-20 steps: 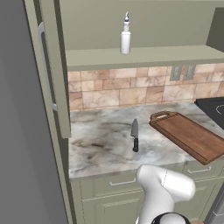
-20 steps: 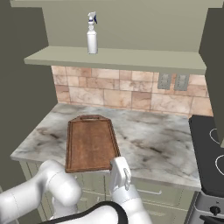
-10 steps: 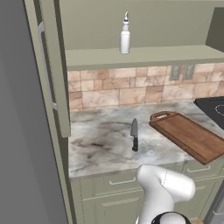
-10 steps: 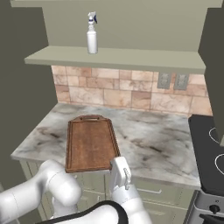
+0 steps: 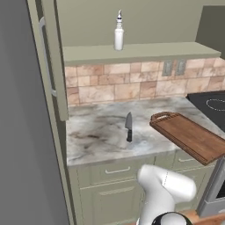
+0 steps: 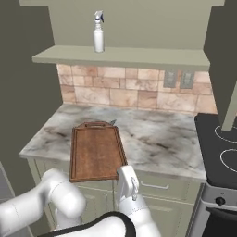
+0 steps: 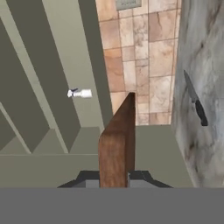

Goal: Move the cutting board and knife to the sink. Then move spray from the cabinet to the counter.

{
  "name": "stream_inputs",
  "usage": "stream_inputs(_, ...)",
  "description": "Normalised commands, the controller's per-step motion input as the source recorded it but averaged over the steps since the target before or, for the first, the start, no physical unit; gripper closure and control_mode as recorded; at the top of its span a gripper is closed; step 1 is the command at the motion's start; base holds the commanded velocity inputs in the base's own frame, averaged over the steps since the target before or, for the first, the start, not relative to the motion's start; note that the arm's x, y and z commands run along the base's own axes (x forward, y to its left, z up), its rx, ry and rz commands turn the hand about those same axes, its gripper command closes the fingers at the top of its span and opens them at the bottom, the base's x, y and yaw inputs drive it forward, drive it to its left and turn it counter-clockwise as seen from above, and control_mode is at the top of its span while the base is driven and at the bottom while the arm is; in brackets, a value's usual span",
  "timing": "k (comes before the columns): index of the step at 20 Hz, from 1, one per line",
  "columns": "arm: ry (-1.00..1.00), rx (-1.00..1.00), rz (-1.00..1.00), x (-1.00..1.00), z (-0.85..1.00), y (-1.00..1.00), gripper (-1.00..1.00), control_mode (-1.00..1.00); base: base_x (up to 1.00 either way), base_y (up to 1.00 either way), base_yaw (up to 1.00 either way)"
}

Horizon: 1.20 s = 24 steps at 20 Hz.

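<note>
The gripper (image 7: 114, 177) is pinched onto the near edge of the cutting board (image 5: 189, 135), jaws clamped on its rim and holding it just above the counter (image 5: 99, 134), overhanging the near edge. Stiff and fairly heavy, held from one end, the board will likely lever and sag. The knife (image 5: 128, 126) lies to its left, the spray (image 5: 118, 31) on the cabinet (image 5: 132, 52) shelf, far.

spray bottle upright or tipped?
Upright. The spray stands on the cabinet shelf, nozzle on top, in both base views.
</note>
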Motion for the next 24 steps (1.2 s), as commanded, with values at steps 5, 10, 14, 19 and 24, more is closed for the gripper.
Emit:
stream_inputs(5, 0.0, 0.0, 0.0, 0.0, 0.0, 0.0, 1.0, 1.0, -0.49, -0.19, -0.07)
stream_inputs(10, 0.0, 0.0, 0.0, 0.0, 0.0, 0.0, 1.0, 1.0, -0.51, -0.21, -0.07)
stream_inputs(14, 0.0, 0.0, 0.0, 0.0, 0.0, 0.0, 1.0, 1.0, -0.52, -0.22, -0.06)
stream_inputs(19, 0.0, 0.0, 0.0, 0.0, 0.0, 0.0, 1.0, 1.0, -0.46, -0.25, -0.07)
stream_inputs(24, 0.0, 0.0, 0.0, 0.0, 0.0, 0.0, 1.0, 1.0, -0.18, -0.32, -0.11)
